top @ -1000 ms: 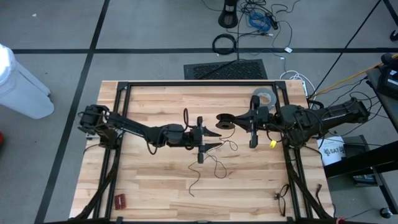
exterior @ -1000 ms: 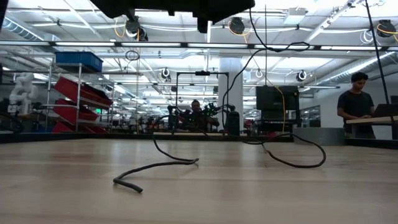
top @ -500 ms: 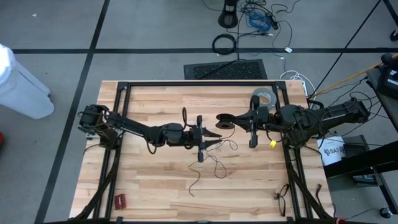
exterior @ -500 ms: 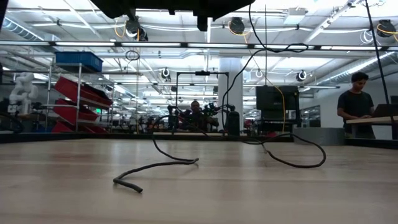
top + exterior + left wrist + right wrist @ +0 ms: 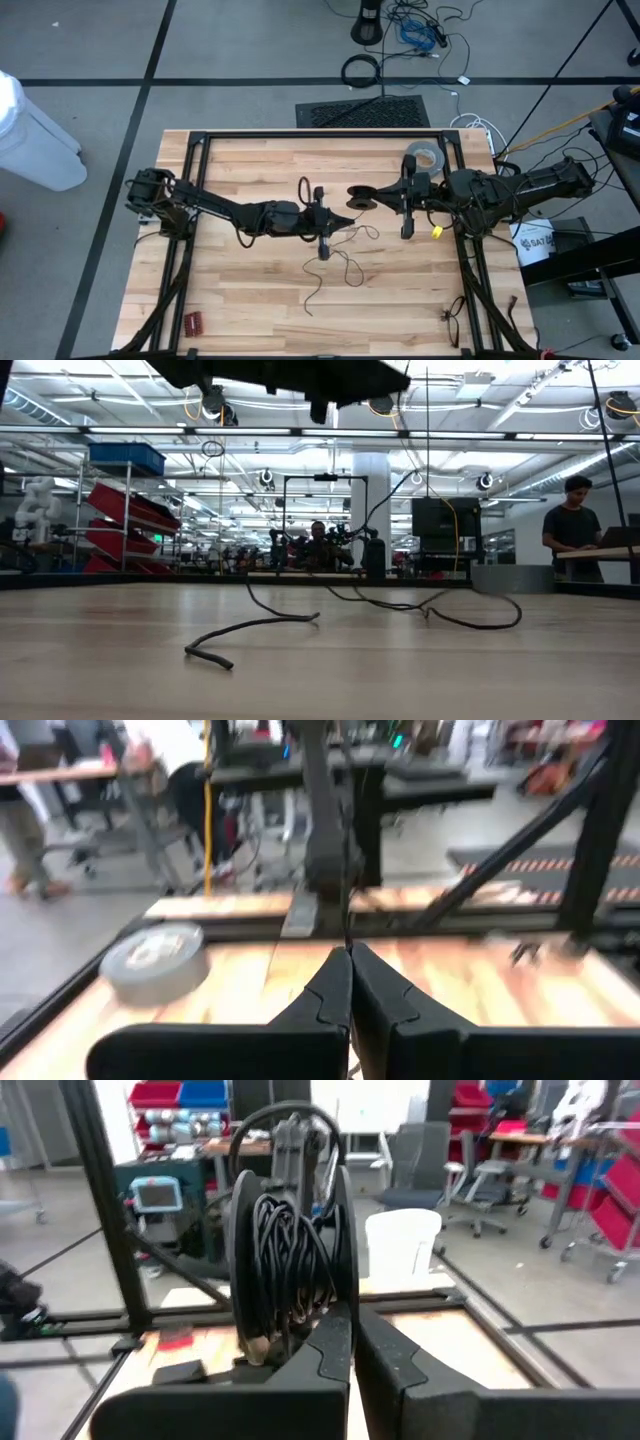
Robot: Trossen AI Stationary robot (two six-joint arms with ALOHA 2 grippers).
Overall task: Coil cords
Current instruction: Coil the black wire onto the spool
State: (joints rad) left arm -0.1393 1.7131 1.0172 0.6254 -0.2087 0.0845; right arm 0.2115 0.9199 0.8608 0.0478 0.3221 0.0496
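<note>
The left gripper [image 5: 345, 223] has its dark, wedge-shaped fingers [image 5: 335, 982] pressed together near the middle of the table, nipping the cord [image 5: 345, 262] where it runs between their tips. That cord is a very thin black wire, limp and wavy; from the pinch it trails in loose loops over the pale wooden planks toward the near edge, and in the low view it lies in slack curves with one frayed end flat on the wood. The right gripper [image 5: 372, 196], just beside the left one, has its fingers [image 5: 335, 1342] closed on a round black spool [image 5: 290, 1265] standing upright, with turns of black cord bunched between its two flat discs.

Around them the table [image 5: 250, 300] is light, grainy wood framed by black metal rails. A grey roll of tape [image 5: 425, 157] lies flat by the far right corner, and a small red ridged piece [image 5: 193, 322] sits near the front left corner. Both arms stretch level from opposite sides, wrists turned inward, meeting at the centre. In the room beyond, a person [image 5: 575, 520] stands at a desk.
</note>
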